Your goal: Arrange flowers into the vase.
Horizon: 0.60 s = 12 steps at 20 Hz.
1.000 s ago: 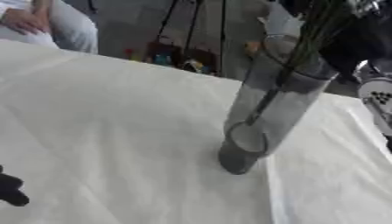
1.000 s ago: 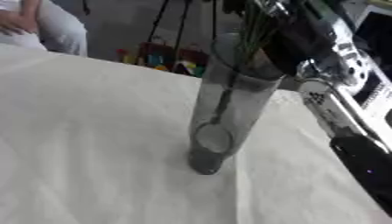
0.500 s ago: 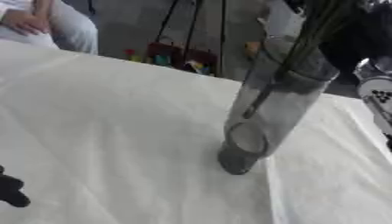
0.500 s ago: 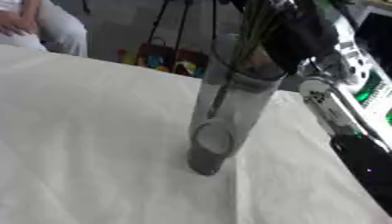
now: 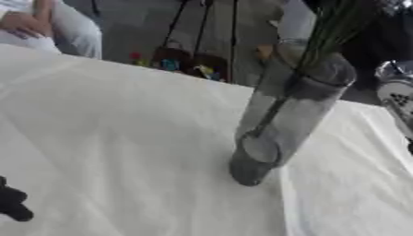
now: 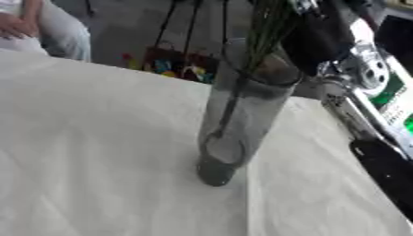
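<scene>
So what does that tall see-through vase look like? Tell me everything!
The tall clear glass vase is a smoky grey cylinder with an open round rim on top and a darker, thick base. It stands on the white tablecloth, looking tilted in these views. Green flower stems stick out of its mouth, and one dark stem runs down inside. The robot's black and silver right arm is close by its top; whether it touches the vase is unclear.

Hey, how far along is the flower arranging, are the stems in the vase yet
Partly done. Green stems already reach down inside the tall glass vase, which stands on the white tablecloth. In hand: the right arm is up beside the vase's mouth by the stems, though its hand can't be made out. Left: open. No other flowers show on the table. The left hand shows only as dark fingers at the lower left edge.
</scene>
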### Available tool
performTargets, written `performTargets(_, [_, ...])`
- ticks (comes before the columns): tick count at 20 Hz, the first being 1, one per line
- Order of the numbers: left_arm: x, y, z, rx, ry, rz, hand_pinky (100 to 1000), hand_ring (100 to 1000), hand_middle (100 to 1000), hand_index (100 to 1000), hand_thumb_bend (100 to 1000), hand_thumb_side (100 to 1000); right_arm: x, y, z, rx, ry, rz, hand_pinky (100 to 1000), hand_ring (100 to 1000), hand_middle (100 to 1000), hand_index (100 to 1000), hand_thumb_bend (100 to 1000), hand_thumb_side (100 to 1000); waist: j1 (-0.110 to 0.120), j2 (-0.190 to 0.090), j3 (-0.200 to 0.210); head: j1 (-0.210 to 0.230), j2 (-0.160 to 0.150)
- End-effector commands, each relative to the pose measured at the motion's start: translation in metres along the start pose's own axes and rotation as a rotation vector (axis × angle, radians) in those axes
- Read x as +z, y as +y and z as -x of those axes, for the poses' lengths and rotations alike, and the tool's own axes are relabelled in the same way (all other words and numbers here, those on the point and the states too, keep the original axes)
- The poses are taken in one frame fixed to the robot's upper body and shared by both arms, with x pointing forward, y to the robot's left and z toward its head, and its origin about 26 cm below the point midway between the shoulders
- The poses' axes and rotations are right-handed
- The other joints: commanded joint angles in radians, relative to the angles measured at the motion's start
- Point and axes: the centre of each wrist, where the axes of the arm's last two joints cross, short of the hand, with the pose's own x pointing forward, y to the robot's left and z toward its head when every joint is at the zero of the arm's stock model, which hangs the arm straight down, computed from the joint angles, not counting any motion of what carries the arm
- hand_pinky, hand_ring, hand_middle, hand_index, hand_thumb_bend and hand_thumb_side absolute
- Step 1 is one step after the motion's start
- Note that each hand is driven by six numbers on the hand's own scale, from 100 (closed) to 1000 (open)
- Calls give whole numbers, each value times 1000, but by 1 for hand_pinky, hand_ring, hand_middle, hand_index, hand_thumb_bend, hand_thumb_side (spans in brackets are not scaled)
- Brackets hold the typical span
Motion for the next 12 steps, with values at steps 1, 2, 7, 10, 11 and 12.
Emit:
performTargets(1, [-3, 0, -5, 2, -20, 8, 534, 634, 662, 827, 100, 1000, -1, -13, -8, 89, -5, -10, 999, 1000, 528, 660, 347, 759, 7, -24, -1, -2, -14])
performTargets(2, [-3, 0, -5, 2, -20, 7, 534, 634, 662, 827, 100, 1000, -1, -13, -8, 97, -3, -13, 1000, 1000, 530, 672, 355, 762, 6, -24, -1, -2, -13])
performTargets(7, [-3, 0, -5, 2, -19, 8, 533, 634, 662, 827, 100, 1000, 0, -15, -7, 120, 1, -25, 1000, 1000, 531, 674, 354, 758, 6, -23, -2, -2, -14])
performTargets(10, [-3, 0, -5, 1, -19, 8, 534, 634, 663, 828, 100, 1000, 1, -14, -7, 127, 5, -31, 1000, 1000, 534, 683, 372, 754, 6, -23, -2, -2, -15])
performTargets(11, [-3, 0, -5, 0, -19, 8, 534, 634, 662, 827, 100, 1000, 1, -14, -7, 131, 7, -34, 1000, 1000, 535, 692, 371, 770, 6, -23, -2, -2, -15])
performTargets(12, [-3, 0, -5, 0, -19, 8, 534, 634, 662, 827, 100, 1000, 1, -14, -7, 135, 8, -37, 1000, 1000, 535, 692, 370, 771, 6, -23, -2, -2, -15])
